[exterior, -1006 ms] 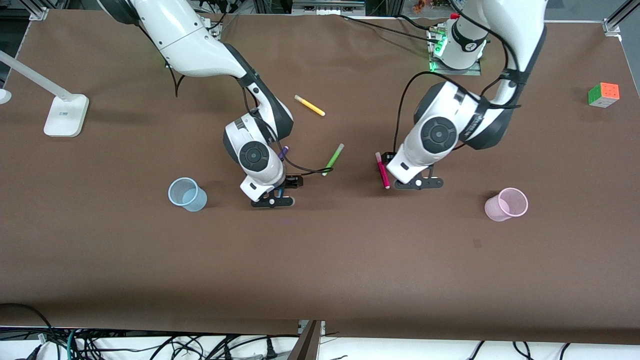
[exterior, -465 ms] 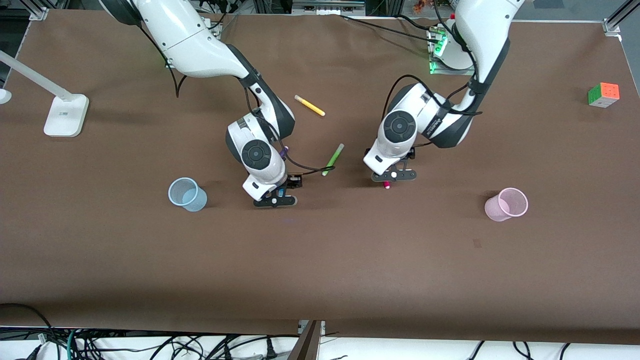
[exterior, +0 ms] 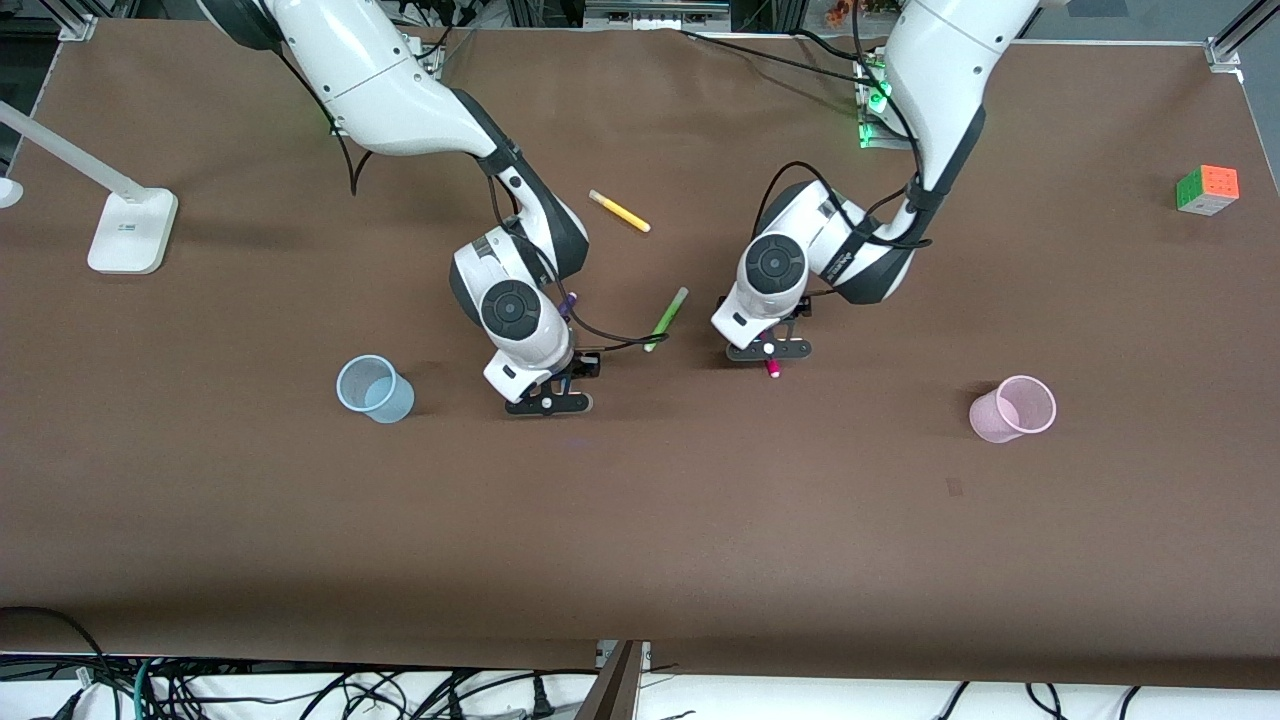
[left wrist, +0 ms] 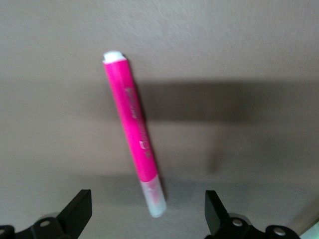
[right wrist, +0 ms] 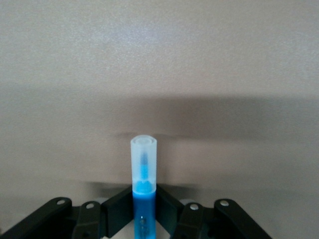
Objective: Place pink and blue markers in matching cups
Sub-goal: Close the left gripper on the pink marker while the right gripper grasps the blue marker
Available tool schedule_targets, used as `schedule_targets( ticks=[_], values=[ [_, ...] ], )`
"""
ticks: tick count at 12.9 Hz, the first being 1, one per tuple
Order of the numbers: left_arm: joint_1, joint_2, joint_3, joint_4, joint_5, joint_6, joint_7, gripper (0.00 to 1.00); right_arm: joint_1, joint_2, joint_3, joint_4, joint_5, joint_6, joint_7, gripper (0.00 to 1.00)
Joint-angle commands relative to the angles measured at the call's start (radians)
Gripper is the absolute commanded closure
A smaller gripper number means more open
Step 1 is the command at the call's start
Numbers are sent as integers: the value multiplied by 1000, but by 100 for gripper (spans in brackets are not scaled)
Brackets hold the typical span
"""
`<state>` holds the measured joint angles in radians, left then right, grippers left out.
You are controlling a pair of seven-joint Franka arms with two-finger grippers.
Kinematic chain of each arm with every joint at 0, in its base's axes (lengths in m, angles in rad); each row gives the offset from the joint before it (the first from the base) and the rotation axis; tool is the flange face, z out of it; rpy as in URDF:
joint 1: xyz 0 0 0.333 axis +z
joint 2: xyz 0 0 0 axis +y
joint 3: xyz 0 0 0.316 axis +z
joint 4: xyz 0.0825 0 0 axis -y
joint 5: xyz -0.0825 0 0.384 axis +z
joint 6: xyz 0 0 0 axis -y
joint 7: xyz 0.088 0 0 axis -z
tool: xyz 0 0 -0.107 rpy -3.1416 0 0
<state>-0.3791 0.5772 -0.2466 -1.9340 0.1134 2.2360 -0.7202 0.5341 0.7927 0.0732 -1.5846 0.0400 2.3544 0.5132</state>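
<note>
Right gripper (exterior: 548, 402), lower centre of front view, clamped on blue marker (right wrist: 144, 172). Left gripper (exterior: 768, 351), mid-frame, spread wide astride pink marker (left wrist: 133, 149) lying on table (exterior: 640, 520). Risk: marker sits skewed between the fingers, could roll or pivot on closing. Cups (exterior: 374, 389) (exterior: 1012, 408) well apart.

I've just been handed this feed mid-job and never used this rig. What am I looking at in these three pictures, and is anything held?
Two white robot arms work at a brown table. The wide picture looks down from across it; the other two come from wrist cameras. The right gripper is shut on the blue marker, beside the blue cup. The left gripper is open over the pink marker, which lies flat. The pink cup stands toward the left arm's end. Yellow, green and purple markers, a puzzle cube and a lamp base also sit there.
</note>
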Motion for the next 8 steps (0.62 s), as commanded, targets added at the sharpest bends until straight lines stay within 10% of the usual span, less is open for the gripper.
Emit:
schedule_targets(
  ticks=[1,6,7,8],
  values=[
    [-17,10,10,4,26,7,-24,0,-13,-15,-4,-17,11,11,-18,100],
    [-17,13,9,4,26,5,-13,20,-22,-18,0,-18,12,9,-2,100],
    [-17,13,9,4,26,4,-13,34,-22,-18,0,-18,14,9,-2,86],
    [-17,15,9,4,26,2,-12,50,-22,-18,0,-18,15,9,1,46]
  ],
)
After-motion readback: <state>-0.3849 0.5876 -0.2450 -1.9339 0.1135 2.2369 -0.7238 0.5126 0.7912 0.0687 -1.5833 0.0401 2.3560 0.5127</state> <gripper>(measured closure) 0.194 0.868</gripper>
